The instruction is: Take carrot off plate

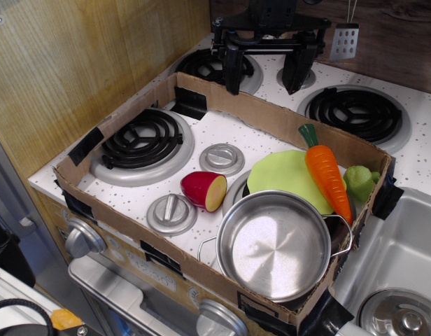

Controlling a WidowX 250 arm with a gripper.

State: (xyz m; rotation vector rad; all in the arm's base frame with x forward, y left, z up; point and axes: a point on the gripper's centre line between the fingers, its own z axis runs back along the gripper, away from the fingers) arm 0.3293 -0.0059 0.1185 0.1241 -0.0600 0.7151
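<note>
The orange carrot (327, 173) with a dark-green stem lies along the right side of the lime-green plate (285, 175), stem pointing to the back. The plate sits inside the cardboard box, partly behind the steel pot (273, 245). My black gripper (264, 73) hangs open and empty above the back wall of the box, well up and to the left of the carrot. Its two fingers (233, 70) point down, wide apart.
The cardboard box wall (271, 119) rings the toy stove top with its burners and knobs. A red-and-yellow cut fruit (203, 190) lies in the middle. A pale-green lumpy vegetable (360, 182) sits right of the carrot. A sink (397, 273) is at the right.
</note>
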